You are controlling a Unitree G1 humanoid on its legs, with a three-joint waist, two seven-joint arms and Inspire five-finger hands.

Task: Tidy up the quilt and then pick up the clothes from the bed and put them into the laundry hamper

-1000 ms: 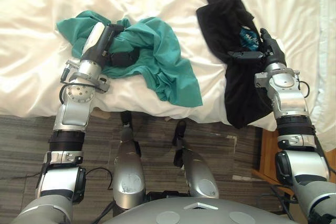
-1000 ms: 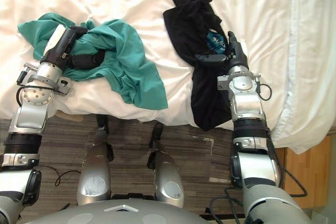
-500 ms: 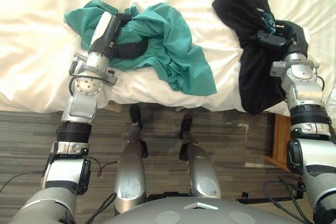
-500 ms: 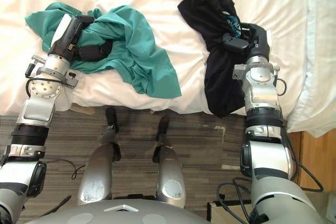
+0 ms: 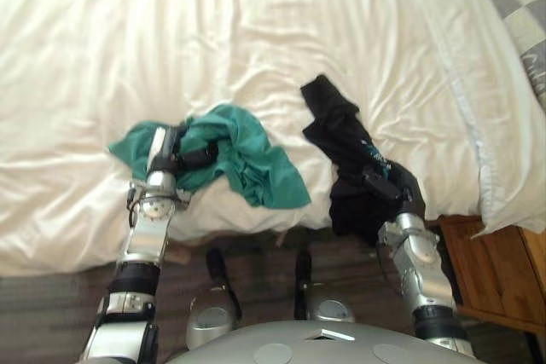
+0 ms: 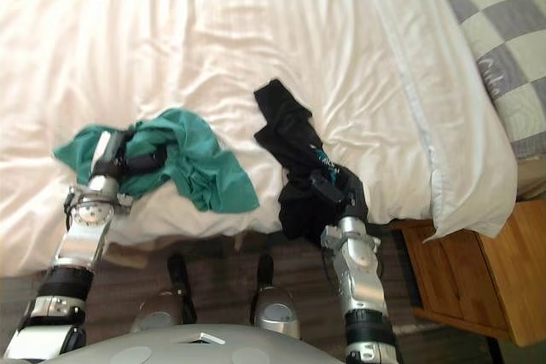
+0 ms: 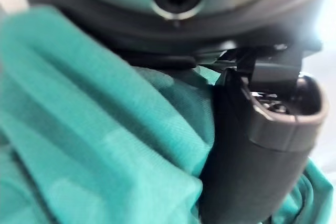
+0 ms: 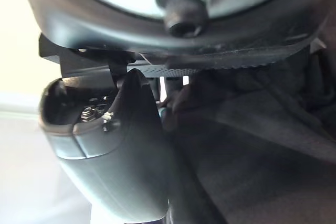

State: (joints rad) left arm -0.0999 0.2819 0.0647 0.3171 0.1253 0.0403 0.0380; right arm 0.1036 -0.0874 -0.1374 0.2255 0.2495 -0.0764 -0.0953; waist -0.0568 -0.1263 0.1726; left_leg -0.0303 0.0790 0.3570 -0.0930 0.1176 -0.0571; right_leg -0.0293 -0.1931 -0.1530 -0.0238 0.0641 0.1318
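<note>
L hand clenched on green shirt near bed edge | R hand gripping black garment, lower end at edge | risk imo: loose tails drag quilt or slip out on lift

Bright, even light floods the white quilt, almost bleaching it; soft grey shadows sit in its folds, and the floor below lies dim.

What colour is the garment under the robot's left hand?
Teal-green garment, clearest in the left eye view.
</note>
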